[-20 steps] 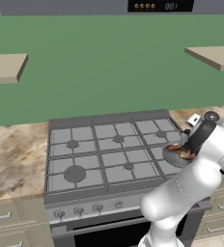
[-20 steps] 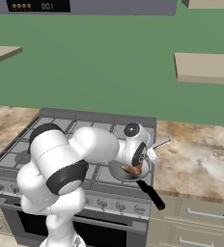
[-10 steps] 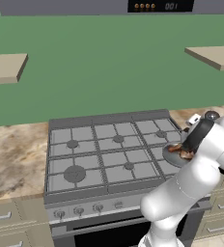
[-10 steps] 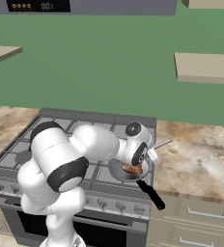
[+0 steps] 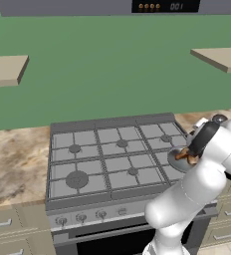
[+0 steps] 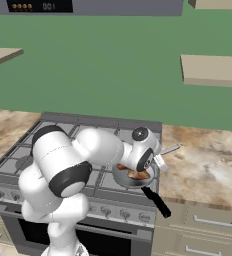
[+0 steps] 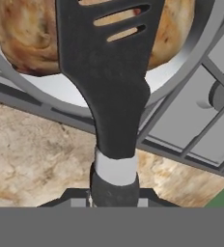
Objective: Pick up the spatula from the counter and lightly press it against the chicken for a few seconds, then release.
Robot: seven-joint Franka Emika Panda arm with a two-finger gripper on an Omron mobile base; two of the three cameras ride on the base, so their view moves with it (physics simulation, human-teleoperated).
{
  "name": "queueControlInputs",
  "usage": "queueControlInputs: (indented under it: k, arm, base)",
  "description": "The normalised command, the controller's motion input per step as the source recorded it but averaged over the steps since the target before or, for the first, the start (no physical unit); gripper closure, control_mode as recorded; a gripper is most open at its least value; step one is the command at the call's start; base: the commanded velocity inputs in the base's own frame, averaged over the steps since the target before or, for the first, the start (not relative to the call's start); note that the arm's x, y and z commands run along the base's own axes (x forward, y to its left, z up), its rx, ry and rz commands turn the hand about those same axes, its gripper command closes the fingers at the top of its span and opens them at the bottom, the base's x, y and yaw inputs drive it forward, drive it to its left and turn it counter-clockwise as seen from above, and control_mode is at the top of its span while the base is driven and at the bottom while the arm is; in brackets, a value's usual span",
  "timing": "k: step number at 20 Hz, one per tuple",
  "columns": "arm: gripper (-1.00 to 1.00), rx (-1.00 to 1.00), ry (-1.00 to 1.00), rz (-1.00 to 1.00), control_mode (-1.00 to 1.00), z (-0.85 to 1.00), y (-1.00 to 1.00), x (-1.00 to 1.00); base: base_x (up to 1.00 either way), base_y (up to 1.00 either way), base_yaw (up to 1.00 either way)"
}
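The black slotted spatula (image 7: pixel 104 72) lies with its blade flat over the browned chicken (image 7: pixel 27 38) in the silver pan (image 7: pixel 61 96). My gripper (image 7: pixel 114 195) is shut on the spatula's handle, just outside the pan's rim. From the right base view, the gripper (image 6: pixel 157 161) sits at the pan's right edge, the chicken (image 6: pixel 136 174) shows below the wrist, and the spatula's silver handle end (image 6: pixel 170 149) sticks out over the counter. From the left base view, the pan (image 5: pixel 176 159) is half hidden behind my arm.
The pan stands on the stove's front right burner, its black handle (image 6: pixel 157 201) pointing toward the counter's front edge. The stove grates (image 5: pixel 107 159) spread to the left. Marbled counter (image 6: pixel 208 170) lies to the right. Wall shelves (image 6: pixel 213 70) hang above.
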Motion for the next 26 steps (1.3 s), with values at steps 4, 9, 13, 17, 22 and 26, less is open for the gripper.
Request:
queueControlInputs:
  k: [4, 9, 13, 17, 22, 26]
  arm:
    - [1.0, -0.01, 0.0, 0.0, -1.0, -0.21, 0.0, -0.09]
    - [1.0, -0.01, 0.0, 0.0, -1.0, -0.21, 0.0, -0.1]
    - [1.0, -0.01, 0.0, 0.0, -1.0, -0.24, 0.0, -0.13]
    - [1.0, -0.01, 0.0, 0.0, -1.0, -0.27, 0.0, -0.14]
    - [1.0, -0.01, 0.0, 0.0, -1.0, -0.23, 0.0, -0.13]
    - [1.0, 0.0, -0.04, 0.01, -1.0, 0.14, -0.07, -0.16]
  base:
    - [0.0, 0.0, 0.0]
    - [0.0, 0.0, 0.0]
    - [0.0, 0.0, 0.0]
    - [0.0, 0.0, 0.0]
    - [0.0, 0.0, 0.0]
    - [0.0, 0.0, 0.0]
